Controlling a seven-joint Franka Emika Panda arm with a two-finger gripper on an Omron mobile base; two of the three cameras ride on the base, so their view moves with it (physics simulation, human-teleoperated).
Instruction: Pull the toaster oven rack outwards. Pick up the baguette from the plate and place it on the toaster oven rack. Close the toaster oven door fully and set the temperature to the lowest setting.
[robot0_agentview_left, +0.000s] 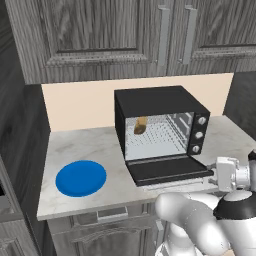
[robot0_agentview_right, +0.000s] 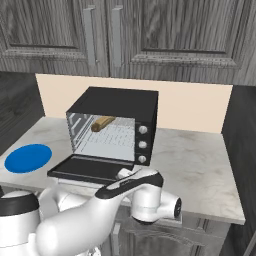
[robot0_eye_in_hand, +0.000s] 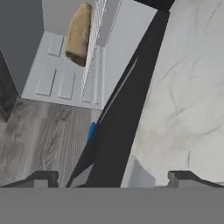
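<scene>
The black toaster oven (robot0_agentview_left: 160, 102) stands on the counter with its door (robot0_agentview_left: 167, 170) folded down flat. Inside, the baguette (robot0_agentview_left: 140, 125) lies on the silver wire rack (robot0_agentview_left: 157, 137), toward the back left of the cavity. To the left on the counter, the blue plate (robot0_agentview_left: 81, 178) is bare. My gripper (robot0_agentview_left: 214, 174) sits low at the door's front right corner. In the hand view my gripper (robot0_eye_in_hand: 113, 179) is open, with the door (robot0_eye_in_hand: 127, 118) seen edge-on between its fingertips (robot0_eye_in_hand: 41, 178). Past it lie the baguette (robot0_eye_in_hand: 78, 35) and the rack (robot0_eye_in_hand: 94, 48).
The marble counter (robot0_agentview_right: 200, 160) stretches to the right of the oven. Dark wooden cabinets (robot0_agentview_left: 110, 30) hang above, and a dark wall (robot0_agentview_right: 240, 150) closes the counter's right end. Three silver knobs (robot0_agentview_left: 199, 135) run down the oven's right face.
</scene>
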